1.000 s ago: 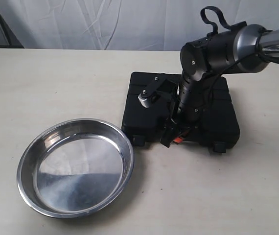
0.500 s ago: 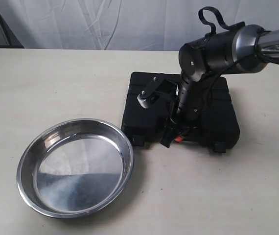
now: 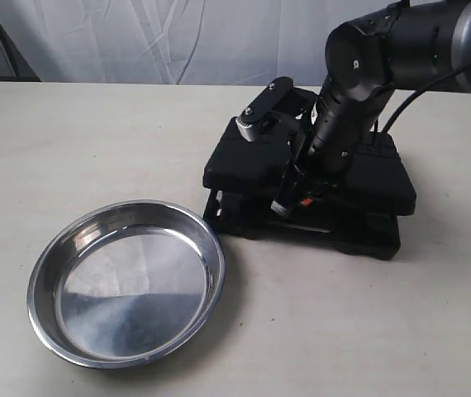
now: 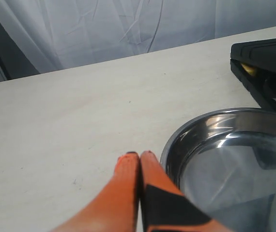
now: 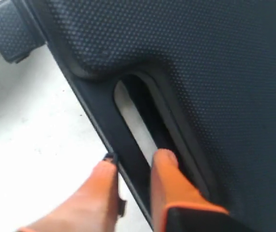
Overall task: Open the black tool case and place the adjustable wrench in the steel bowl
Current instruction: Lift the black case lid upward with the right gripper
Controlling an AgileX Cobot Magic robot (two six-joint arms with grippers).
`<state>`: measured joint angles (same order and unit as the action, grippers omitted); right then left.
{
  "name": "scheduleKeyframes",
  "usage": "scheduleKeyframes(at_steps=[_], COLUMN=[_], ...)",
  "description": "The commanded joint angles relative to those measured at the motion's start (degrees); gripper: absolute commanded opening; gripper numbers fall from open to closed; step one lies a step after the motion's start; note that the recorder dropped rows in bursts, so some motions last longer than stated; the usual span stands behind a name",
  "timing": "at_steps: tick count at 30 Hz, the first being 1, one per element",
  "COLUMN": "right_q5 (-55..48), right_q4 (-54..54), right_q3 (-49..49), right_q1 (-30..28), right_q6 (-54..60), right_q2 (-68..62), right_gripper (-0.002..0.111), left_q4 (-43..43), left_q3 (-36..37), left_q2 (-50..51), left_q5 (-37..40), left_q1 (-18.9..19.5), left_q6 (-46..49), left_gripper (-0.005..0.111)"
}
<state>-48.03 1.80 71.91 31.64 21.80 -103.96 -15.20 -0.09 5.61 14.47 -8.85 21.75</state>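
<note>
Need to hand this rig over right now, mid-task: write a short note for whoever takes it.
Right gripper: clamped on the handle of the black tool case, holding its lid raised partway off the base.
Left gripper: shut, empty, beside the rim of the steel bowl.
Bowl: empty, next to the case.
Done: lid cracked open.
Left: swing the lid fully open, find the adjustable wrench (not visible yet), put it in the bowl.
</note>
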Motion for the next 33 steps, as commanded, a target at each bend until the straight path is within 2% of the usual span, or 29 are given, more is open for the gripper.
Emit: scheduleKeyframes(at_steps=[1,10,17,19,23,25,28,33], right_q5=[0.77,-1.29,-1.09,-1.09,0.01,0.38,1.45,2.12], right_q4=[4.24,3.45,0.67,0.67,0.67,0.67,0.67,0.43], right_q3=[0.18,0.18,0.18,0.18,0.18,0.18,0.18,0.18], right_q1=[-0.23,-0.23,-0.23,-0.23,-0.23,-0.23,-0.23,-0.23], right_q6=[-4.00,-4.00,-4.00,-4.00,-4.00,-4.00,-4.00,-4.00], right_q2=[3.33,8.24,0.46,-2.32,-7.01,-8.54,-10.30,-11.16], right_gripper=[-0.001,-0.001,0.001,0.012,0.050,0.058,0.055,0.042], left_q4=[-0.23,-0.23,-0.23,-0.23,-0.23,-0.23,-0.23,-0.23], left_q3=[0.09,0.09,0.09,0.09,0.09,0.09,0.09,0.09], left_q2=[-0.26,-0.26,-0.26,-0.26,-0.26,-0.26,-0.26,-0.26], left_q5=[-0.79,-0.79,-0.79,-0.79,-0.79,-0.79,-0.79,-0.79], left_q1=[-0.46,-0.46,-0.46,-0.46,-0.46,-0.46,-0.46,-0.46], left_q6=[-0.21,-0.21,-0.21,-0.21,-0.21,-0.21,-0.21,-0.21], left_gripper=[0.000,0.000,0.000,0.000,0.000,0.000,0.000,0.000])
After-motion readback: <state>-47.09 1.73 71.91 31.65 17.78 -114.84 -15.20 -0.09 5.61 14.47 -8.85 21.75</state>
